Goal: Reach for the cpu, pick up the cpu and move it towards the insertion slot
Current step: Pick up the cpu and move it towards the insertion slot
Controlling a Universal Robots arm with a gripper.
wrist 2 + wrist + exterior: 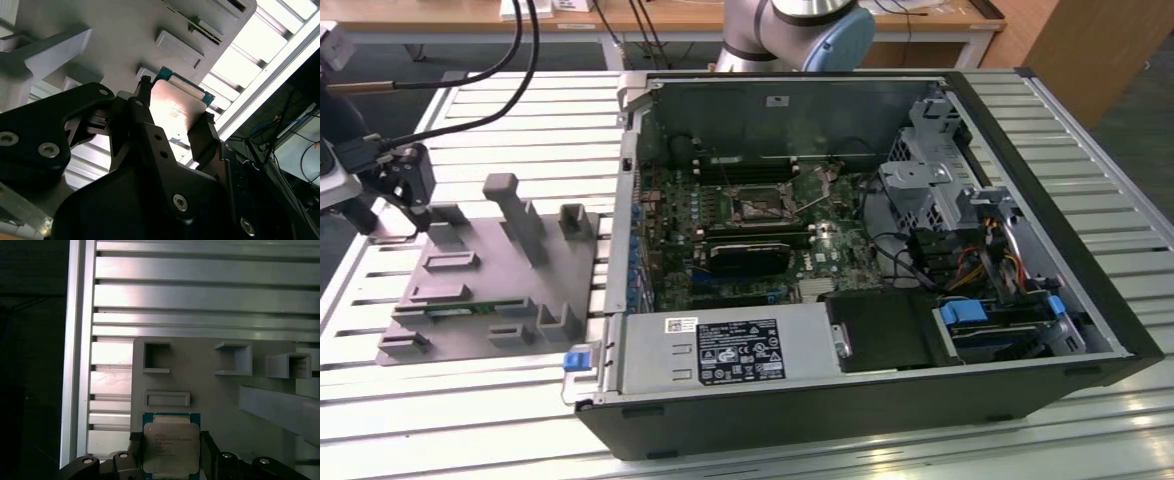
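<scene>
Black screwed claw (176,100); arm (781,25) apparently grey-blue.

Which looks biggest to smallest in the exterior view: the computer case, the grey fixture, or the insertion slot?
1. computer case, by far the largest
2. grey fixture
3. insertion slot, clearly the smallest

In the first wrist view the picture edge cuts off one side of the cpu (171,447), and the gripper (171,440) fingers (136,445) cover parts of two opposite rims. In the second wrist view the gripper (176,100) body hides the wrist-side portion of the cpu (175,112). In the exterior view the arm base (794,30) is cut off by the upper edge, and the insertion slot (757,207) contacts are too small to resolve.
</scene>
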